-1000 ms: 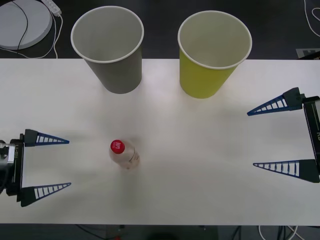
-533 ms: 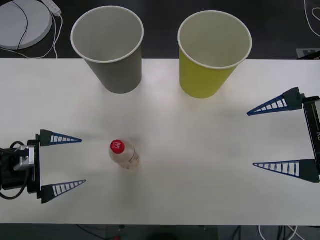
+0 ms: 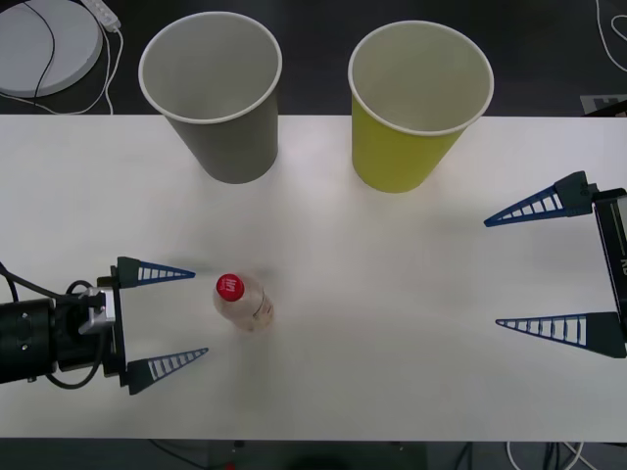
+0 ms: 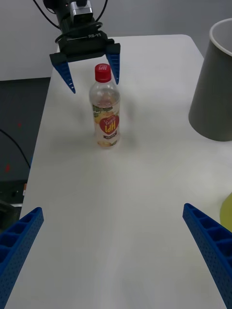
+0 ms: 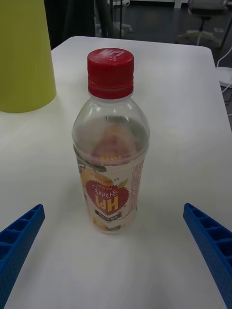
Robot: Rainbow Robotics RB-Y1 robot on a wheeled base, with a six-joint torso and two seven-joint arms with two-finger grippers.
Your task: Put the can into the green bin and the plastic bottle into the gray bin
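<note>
Front view: left gripper (image 3: 201, 312) spread wide just beside the upright plastic bottle (image 3: 242, 302), touching nothing.

Clear glossy plastic bottle (image 5: 110, 145) stands on smooth matt white table (image 3: 392, 323).

On the white counter (image 3: 392, 294) stand the gray bin (image 3: 217, 93) at eleven o'clock, the green bin (image 3: 416, 103) at one, and the plastic bottle (image 3: 241, 301) at seven.
</note>
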